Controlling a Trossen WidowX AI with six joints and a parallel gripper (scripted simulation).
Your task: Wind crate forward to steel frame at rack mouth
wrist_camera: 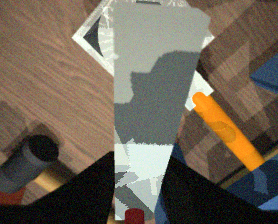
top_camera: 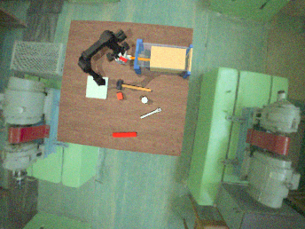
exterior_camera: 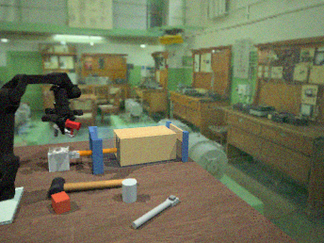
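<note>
My gripper (top_camera: 120,56) (exterior_camera: 66,125) is shut on the winch handle, a pale grey crank with a red grip (top_camera: 123,59) (exterior_camera: 72,124). In the wrist view the grey crank arm (wrist_camera: 155,75) hides the middle of the winch. The white winch (exterior_camera: 58,160) (wrist_camera: 106,42) stands below, with air between it and the handle; its round hole is hidden. An orange strap (top_camera: 143,59) (exterior_camera: 109,151) (wrist_camera: 227,130) runs from the winch to the tan crate (top_camera: 168,58) (exterior_camera: 147,145). The crate sits flat, with a gap between its front and the blue end frame (top_camera: 138,57) (exterior_camera: 96,154).
A hammer (top_camera: 137,88) (exterior_camera: 94,186), a red cube (top_camera: 120,96) (exterior_camera: 60,202), a white cylinder (top_camera: 144,99) (exterior_camera: 129,190) and a wrench (top_camera: 151,113) (exterior_camera: 155,212) lie or stand in front of the cubby. A red bar (top_camera: 124,135) and a pale square pad (top_camera: 97,90) are also there.
</note>
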